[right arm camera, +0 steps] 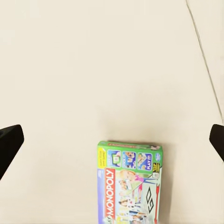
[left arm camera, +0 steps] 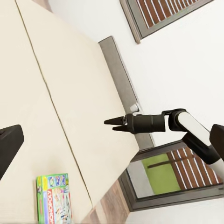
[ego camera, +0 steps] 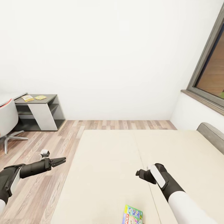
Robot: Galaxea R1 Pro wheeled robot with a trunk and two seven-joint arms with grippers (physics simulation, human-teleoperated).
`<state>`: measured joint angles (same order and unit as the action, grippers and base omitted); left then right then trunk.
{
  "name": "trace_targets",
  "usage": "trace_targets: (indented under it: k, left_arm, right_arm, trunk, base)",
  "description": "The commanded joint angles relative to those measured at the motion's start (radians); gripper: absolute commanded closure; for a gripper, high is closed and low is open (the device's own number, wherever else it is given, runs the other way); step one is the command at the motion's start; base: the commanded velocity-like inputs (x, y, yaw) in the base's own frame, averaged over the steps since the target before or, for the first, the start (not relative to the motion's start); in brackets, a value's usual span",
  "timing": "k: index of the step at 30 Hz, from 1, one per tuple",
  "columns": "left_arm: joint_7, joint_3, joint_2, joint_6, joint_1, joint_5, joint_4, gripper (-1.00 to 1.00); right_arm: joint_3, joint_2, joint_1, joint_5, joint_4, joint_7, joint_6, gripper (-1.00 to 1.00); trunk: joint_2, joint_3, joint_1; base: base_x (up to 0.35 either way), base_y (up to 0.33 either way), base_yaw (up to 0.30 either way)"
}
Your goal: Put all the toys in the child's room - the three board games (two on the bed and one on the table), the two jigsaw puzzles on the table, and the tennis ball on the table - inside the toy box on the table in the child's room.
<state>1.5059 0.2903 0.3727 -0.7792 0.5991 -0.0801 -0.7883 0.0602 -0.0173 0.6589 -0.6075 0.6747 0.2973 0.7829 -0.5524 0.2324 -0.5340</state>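
the right gripper [ego camera: 140, 174] is hovering spread and empty over the bed [ego camera: 124, 155], with the monopoly board game [right arm camera: 130, 184] lying flat near the mattress edge, probably narrow enough to pinch, and it is resting steadily.

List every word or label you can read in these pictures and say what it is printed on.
"MONOPOLY": along the side of the board game box lying on the bed.
"PLAY IT!": small panel near the box's top, barely legible.
Other print on the box, and on the yellow items on the desk, is too small to read.
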Motion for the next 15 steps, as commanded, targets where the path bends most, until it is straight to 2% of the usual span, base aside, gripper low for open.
trace_targets:
  k: [1, 15]
  left_arm:
    - [0.003, 0.0, 0.0, -0.011, 0.001, 0.0, 0.0, -1.0]
    - [0.0, -0.003, 0.0, -0.011, 0.001, 0.002, 0.001, -1.0]
  right_arm:
    - [0.006, -0.002, 0.001, -0.011, 0.001, 0.009, 0.002, -1.0]
    - [0.006, -0.004, 0.002, -0.011, -0.001, 0.01, 0.005, -1.0]
  trunk:
    - [-0.002, 0.003, 0.0]
    - [-0.002, 0.026, 0.0]
  base:
    - [0.0, 0.0, 0.0]
    - [0.0, 0.0, 0.0]
